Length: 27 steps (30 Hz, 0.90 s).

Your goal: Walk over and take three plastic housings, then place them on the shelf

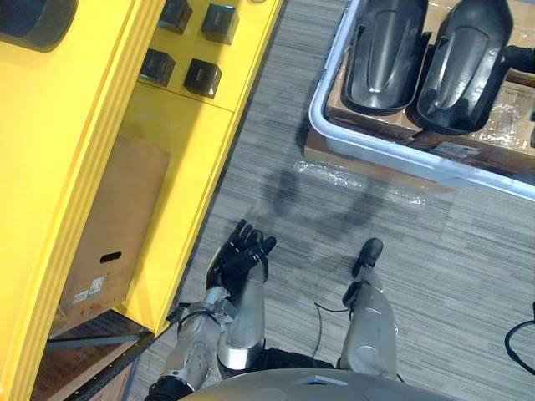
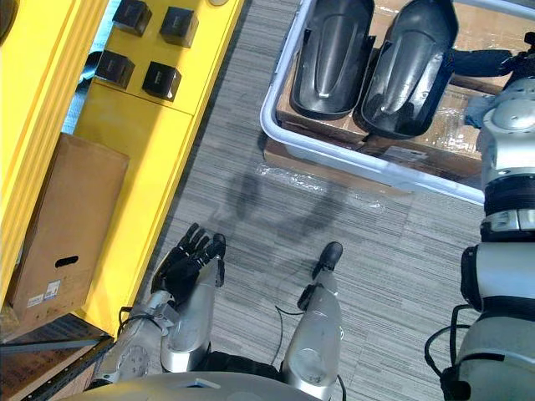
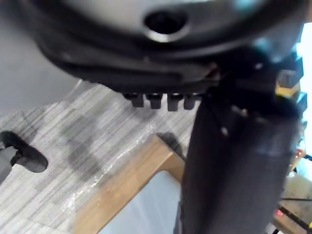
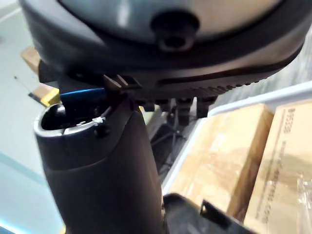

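Two dark plastic housings lie side by side on cardboard boxes inside a white tray on another cardboard box ahead to the right. My right hand reaches in beside the right-hand housing. In the right wrist view its thumb stands out, its fingers look straight, and a housing's edge shows close by. My left hand hangs low over the grey floor beside the yellow shelf, open and holding nothing.
Several small black boxes sit on the yellow shelf's upper level. A large cardboard box stands in its lower bay. A strip of clear film lies on the carpet along the tray's near side.
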Motion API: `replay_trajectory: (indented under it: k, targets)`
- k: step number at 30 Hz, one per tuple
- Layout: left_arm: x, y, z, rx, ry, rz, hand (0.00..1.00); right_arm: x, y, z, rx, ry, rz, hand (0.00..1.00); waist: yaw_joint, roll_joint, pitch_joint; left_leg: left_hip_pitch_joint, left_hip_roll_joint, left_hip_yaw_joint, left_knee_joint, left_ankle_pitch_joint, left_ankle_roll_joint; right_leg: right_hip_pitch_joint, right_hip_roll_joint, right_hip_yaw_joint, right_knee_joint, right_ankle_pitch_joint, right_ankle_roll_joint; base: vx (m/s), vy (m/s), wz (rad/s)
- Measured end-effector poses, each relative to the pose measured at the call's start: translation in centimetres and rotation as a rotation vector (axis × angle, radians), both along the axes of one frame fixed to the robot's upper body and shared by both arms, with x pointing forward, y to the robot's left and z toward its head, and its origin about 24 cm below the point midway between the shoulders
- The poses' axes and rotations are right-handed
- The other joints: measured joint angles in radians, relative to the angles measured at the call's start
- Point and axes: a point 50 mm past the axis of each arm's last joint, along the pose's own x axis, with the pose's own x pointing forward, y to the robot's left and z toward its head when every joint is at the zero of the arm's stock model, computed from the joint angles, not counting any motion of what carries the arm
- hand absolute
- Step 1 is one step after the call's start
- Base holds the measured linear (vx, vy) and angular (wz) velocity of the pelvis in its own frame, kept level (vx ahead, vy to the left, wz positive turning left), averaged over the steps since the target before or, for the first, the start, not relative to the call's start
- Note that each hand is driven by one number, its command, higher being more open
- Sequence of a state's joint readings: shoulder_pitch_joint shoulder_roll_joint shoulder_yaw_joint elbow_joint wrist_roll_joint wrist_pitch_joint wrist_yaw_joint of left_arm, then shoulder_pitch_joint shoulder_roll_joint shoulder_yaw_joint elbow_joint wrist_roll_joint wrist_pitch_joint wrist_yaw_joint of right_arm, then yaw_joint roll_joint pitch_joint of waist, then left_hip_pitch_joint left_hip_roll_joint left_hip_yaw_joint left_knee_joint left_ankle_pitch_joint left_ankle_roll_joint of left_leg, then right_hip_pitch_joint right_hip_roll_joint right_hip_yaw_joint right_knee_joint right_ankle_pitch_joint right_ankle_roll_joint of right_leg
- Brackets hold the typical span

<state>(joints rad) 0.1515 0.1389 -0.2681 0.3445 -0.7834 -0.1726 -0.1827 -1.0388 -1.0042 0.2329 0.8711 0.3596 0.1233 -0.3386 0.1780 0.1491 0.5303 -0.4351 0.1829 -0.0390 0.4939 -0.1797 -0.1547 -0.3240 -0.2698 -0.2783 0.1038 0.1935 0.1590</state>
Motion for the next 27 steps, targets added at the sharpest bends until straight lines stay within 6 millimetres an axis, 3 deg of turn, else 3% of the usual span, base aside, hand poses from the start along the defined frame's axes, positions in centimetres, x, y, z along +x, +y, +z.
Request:
replay_trajectory:
  k: [10, 16, 21, 22, 27]
  targets:
    - [0.6, 0.0, 0.1, 0.022, -0.025, 0.007, 1.0, 0.5, 0.1, -0.7, 0.041, 0.052, -0.067, 1.0, 0.02, 0.001, 0.0, -0.048, -0.002, -0.015, 0.001, 0.011, -0.003, -0.049, -0.002, -0.014, 0.018, -0.001, -0.005, 0.01, 0.032, 0.03]
    - [1.0, -0.3, 0.3, 0.018, -0.044, 0.0, 1.0, 0.2, -1.2, -2.5, 0.055, 0.17, -0.142, 1.0, 0.037, 0.008, -0.002, -0.1, -0.002, -0.021, 0.047, -0.005, 0.001, -0.082, -0.001, -0.015, 0.024, 0.001, -0.008, -0.02, 0.057, -0.02]
    - [1.5, -0.2, 0.2, 0.009, -0.047, 0.021, 1.0, 0.0, -1.4, -1.8, 0.012, 0.217, -0.154, 1.0, 0.04, 0.01, -0.003, -0.131, -0.002, -0.024, 0.081, -0.017, 0.005, -0.1, -0.003, -0.015, 0.03, 0.003, -0.006, -0.02, 0.064, -0.02]
    - [1.6, -0.3, 0.3, 0.008, -0.049, 0.022, 1.0, -0.2, -1.7, -1.6, -0.021, 0.239, -0.167, 0.0, 0.042, 0.01, -0.003, -0.137, -0.004, -0.025, 0.083, -0.018, 0.005, -0.103, -0.005, -0.017, 0.03, 0.003, -0.006, 0.0, 0.053, 0.03]
    - [1.8, -0.4, 0.4, -0.034, -0.048, 0.029, 1.0, -1.2, -3.1, -0.9, -0.054, 0.33, -0.194, 0.0, 0.063, 0.014, -0.005, -0.151, -0.007, -0.033, 0.093, -0.019, 0.007, -0.109, -0.006, -0.021, 0.033, 0.004, -0.005, 0.01, 0.048, 0.04]
